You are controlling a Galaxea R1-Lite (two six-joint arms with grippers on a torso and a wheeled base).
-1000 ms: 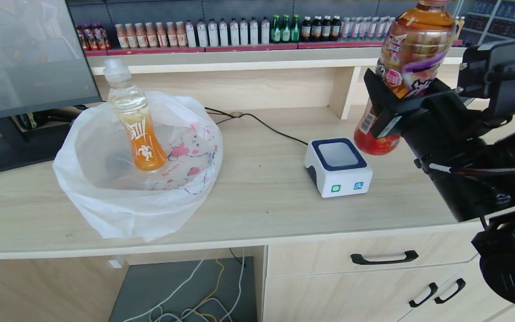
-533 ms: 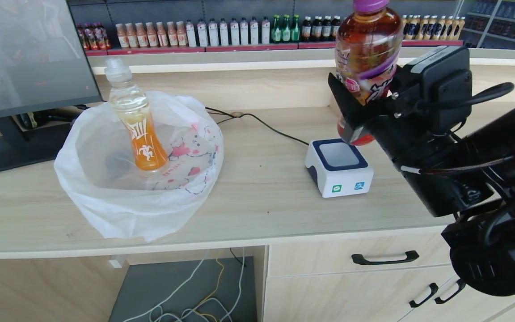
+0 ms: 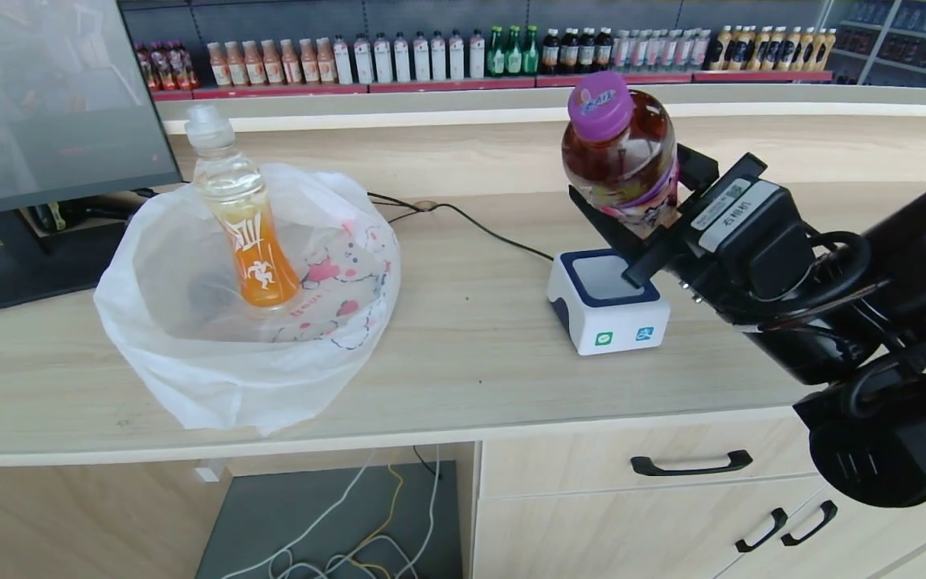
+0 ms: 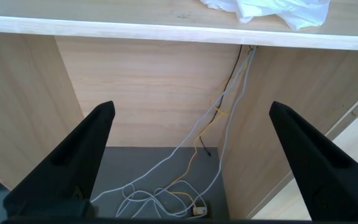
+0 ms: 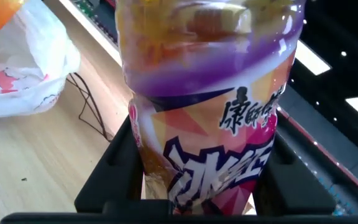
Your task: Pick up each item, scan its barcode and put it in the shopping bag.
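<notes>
Two bottles are in play on the wooden counter (image 3: pixel 463 354). The right gripper (image 3: pixel 630 223) is clamped on the body of a tea bottle (image 3: pixel 620 153) with a purple cap, one black finger on each side of its label, and holds it in the air over the white scanner (image 3: pixel 608 301). The bottle is tilted, with its cap leaning towards the robot and a little to the left; its lower end is hidden behind the fingers, so I cannot tell how close it comes to the scanner's dark window. The scanner sits near the middle of the counter, and a black cable (image 3: pixel 471 221) runs from it towards the back wall. Well to the left, a white shopping bag (image 3: pixel 246 362) lies open with its rim rolled down, and an orange drink bottle (image 3: pixel 242 217) with a clear cap stands in it, leaning slightly. A dark monitor (image 3: pixel 45 104) stands behind the bag at the counter's left end. The left gripper (image 4: pixel 191 162) hangs just above counter height with its two fingers spread wide and nothing between them, facing the open space under the counter where loose wires (image 4: pixel 225 118) trail to the floor. Drawers (image 3: pixel 688 466) with black handles fill the counter front below the scanner, and rows of drinks (image 3: pixel 431 56) line the shelf behind.
</notes>
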